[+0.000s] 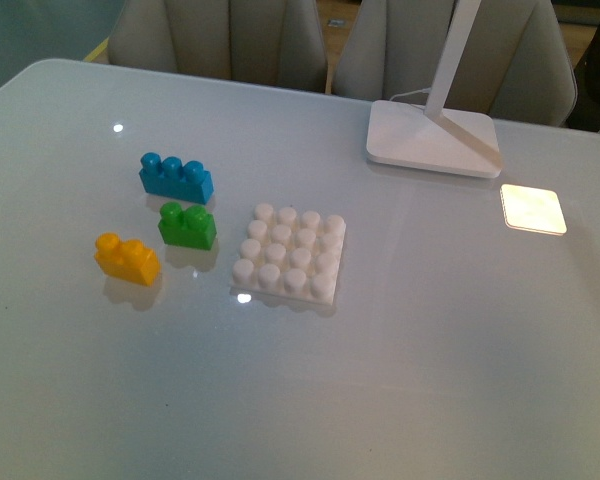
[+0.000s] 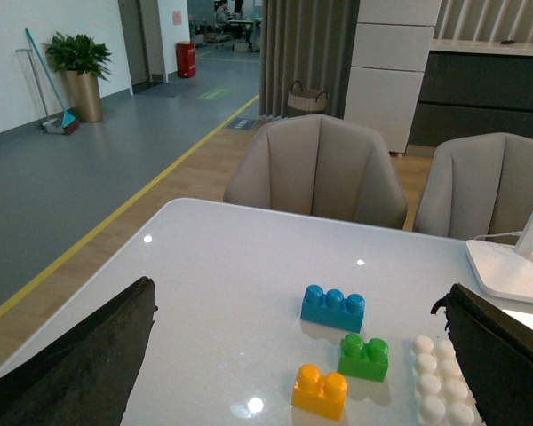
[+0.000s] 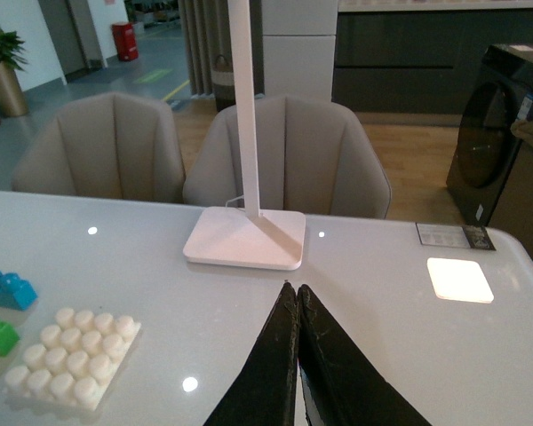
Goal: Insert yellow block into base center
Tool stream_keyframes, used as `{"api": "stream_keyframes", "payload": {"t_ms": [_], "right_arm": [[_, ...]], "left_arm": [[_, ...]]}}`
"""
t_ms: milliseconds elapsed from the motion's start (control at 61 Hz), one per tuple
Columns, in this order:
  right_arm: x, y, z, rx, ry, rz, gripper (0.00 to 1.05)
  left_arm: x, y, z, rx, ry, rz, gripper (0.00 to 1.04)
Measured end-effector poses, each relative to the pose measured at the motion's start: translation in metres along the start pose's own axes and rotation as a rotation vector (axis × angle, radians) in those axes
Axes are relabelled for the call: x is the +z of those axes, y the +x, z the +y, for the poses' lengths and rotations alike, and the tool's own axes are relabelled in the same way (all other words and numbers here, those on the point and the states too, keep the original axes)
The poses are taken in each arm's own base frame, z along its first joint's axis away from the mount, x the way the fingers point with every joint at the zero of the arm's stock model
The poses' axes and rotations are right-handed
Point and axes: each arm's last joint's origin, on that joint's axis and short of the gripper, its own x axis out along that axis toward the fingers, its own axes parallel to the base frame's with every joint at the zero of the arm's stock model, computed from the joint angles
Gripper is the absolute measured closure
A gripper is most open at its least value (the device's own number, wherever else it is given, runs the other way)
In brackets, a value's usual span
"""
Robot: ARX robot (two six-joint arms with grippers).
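The yellow block (image 1: 127, 258) lies on the white table, left of the base (image 1: 290, 254); nothing is on the base's studs. In the left wrist view the yellow block (image 2: 321, 391) sits between my left gripper's (image 2: 298, 306) wide-open black fingers (image 2: 80, 355), which hang above and short of it, with the base (image 2: 440, 390) beside the other finger. My right gripper (image 3: 295, 289) is shut and empty above bare table, with the base (image 3: 68, 356) well off to one side. Neither arm shows in the front view.
A green two-stud brick (image 1: 188, 226) and a blue three-stud brick (image 1: 176, 177) lie close behind the yellow block. A white lamp foot (image 1: 432, 138) stands at the back right, with a bright square patch (image 1: 532, 209) near it. Chairs stand behind the table.
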Motion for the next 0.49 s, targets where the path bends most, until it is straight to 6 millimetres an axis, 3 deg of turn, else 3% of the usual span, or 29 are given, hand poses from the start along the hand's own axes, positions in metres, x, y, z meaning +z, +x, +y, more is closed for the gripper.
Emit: {"api": "stream_keyframes", "payload": {"t_ms": [262,492], "right_arm": [[0.0017,-0.0038,0.0000,0.000,-0.001,-0.029,1.01],[0.0017,-0.0039,0.0000,0.000,-0.001,-0.030,0.58]], "left_arm": [[0.0000,0.0000,0.0000,0.000,0.000,0.000,0.07],[0.0000,0.0000,0.0000,0.000,0.000,0.000,0.07]]}}
